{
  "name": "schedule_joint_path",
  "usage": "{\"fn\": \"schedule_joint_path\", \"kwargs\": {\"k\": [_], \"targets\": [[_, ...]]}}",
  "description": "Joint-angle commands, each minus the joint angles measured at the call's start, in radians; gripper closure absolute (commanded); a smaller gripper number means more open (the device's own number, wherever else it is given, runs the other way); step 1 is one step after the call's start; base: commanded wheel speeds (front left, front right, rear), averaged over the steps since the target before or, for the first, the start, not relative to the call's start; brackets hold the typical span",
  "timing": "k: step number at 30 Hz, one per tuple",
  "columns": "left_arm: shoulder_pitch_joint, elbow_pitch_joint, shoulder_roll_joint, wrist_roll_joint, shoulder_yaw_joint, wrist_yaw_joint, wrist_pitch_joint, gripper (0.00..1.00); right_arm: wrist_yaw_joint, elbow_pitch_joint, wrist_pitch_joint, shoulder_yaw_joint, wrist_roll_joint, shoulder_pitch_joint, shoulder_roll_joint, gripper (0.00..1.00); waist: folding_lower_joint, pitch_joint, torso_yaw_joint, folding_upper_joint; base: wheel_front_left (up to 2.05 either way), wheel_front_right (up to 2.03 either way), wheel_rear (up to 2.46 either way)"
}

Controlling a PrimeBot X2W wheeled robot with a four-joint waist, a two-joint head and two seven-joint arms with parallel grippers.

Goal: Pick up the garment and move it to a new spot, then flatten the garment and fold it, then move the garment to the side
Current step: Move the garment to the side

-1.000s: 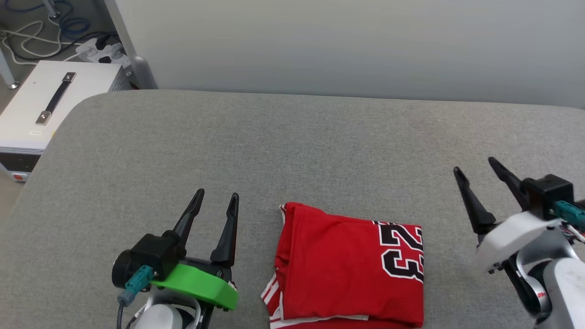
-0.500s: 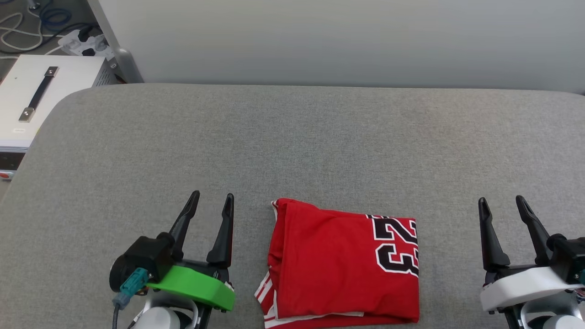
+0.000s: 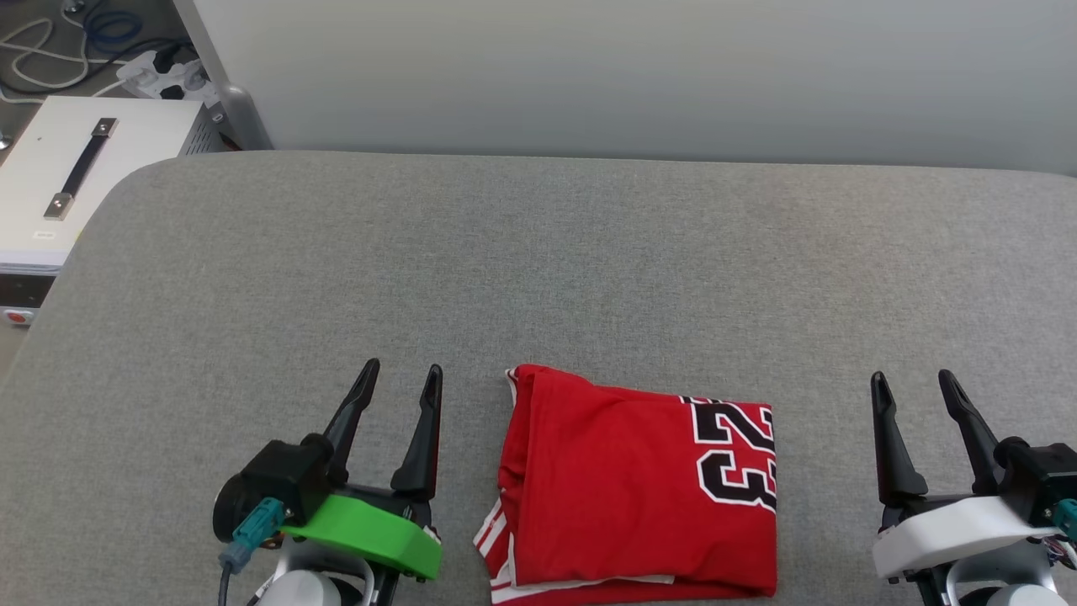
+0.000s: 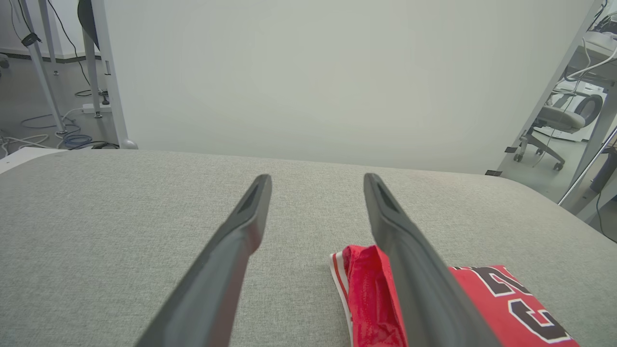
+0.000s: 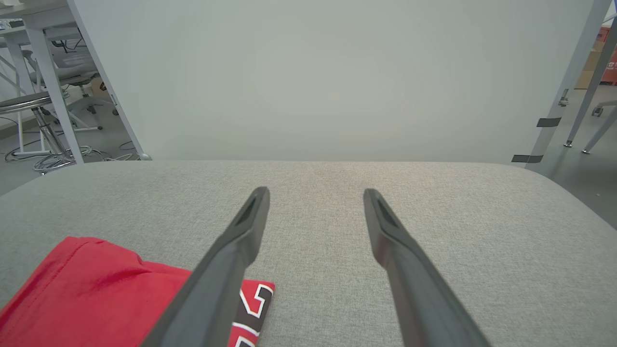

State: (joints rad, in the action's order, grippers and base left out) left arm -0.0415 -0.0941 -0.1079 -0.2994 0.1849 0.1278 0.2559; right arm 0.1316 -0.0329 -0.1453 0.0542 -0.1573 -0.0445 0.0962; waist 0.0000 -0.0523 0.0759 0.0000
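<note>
Change: right jaws, 1 s ago raised & tilted at far right, now back low, level w/ left jaws; shirt (image 3: 623,480) hasn't moved.
Meaning: fold looks done, nothing gripped; prob. only the shift to the side left.
Jaws: both wide, empty.
Shirt: folded flat on grey table (image 3: 538,252), near front edge, betw. the two; near left jaws, farther from right jaws, touching neither.

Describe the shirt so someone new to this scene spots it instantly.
Start at the wide grey fabric-covered table before the pale wall. Near its front edge, between the open left pincer and open right pincer, lies a folded red soft-fabric T-shirt. Black white-outlined numerals and red-and-white striped trim set it apart from the plain grey around it.
</note>
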Motion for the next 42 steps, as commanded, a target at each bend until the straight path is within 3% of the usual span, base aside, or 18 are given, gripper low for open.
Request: {"fn": "schedule_joint_path", "kwargs": {"k": [1, 7, 11, 17, 20, 27, 33, 42], "targets": [[0.000, -0.003, -0.001, -0.003, -0.002, 0.003, 0.006, 0.00, -0.001, 0.005, 0.004, -0.001, 0.007, -0.007, -0.006, 0.00, 0.0000, 0.000, 0.001, 0.0000, 0.00, 0.00, 0.00], [-0.001, -0.004, -0.003, -0.001, 0.000, 0.003, 0.006, 0.00, -0.001, 0.008, 0.029, -0.009, 0.001, -0.004, -0.004, 0.00, 0.0000, -0.004, 0.004, 0.0000, 0.00, 0.00, 0.00], [-0.011, -0.003, -0.004, -0.001, 0.006, 0.003, 0.006, 0.00, -0.001, 0.012, 0.164, -0.051, -0.034, 0.004, 0.025, 0.00, 0.0000, -0.016, 0.011, 0.0000, 0.00, 0.00, 0.00], [-0.019, -0.003, -0.005, 0.002, 0.013, 0.003, 0.006, 0.00, -0.001, -0.024, 0.568, -0.100, -0.142, 0.035, 0.069, 0.00, 0.0000, -0.043, 0.023, 0.0000, 0.00, 0.00, 0.00], [-0.028, -0.004, -0.005, 0.003, 0.020, 0.003, 0.006, 0.00, -0.001, -0.044, 0.783, -0.075, -0.166, 0.057, 0.059, 0.00, 0.0000, -0.061, 0.033, 0.0000, 0.00, 0.00, 0.00], [-0.061, -0.005, -0.002, 0.004, 0.036, 0.003, 0.006, 0.00, -0.001, -0.071, 1.057, -0.047, -0.158, 0.118, 0.011, 0.00, 0.0000, -0.110, 0.073, 0.0000, 0.00, 0.00, 0.00], [-0.080, -0.009, 0.002, 0.004, 0.040, 0.003, 0.006, 0.00, -0.001, -0.028, 1.136, -0.034, -0.137, 0.138, -0.024, 0.00, 0.0000, -0.138, 0.108, 0.0000, 0.00, 0.00, 0.00], [-0.094, -0.010, 0.005, 0.004, 0.040, 0.003, 0.006, 0.00, -0.001, 0.078, 1.129, -0.108, -0.133, 0.122, -0.039, 0.00, 0.0000, -0.161, 0.133, 0.0000, 0.00, 0.00, 0.00]]}}
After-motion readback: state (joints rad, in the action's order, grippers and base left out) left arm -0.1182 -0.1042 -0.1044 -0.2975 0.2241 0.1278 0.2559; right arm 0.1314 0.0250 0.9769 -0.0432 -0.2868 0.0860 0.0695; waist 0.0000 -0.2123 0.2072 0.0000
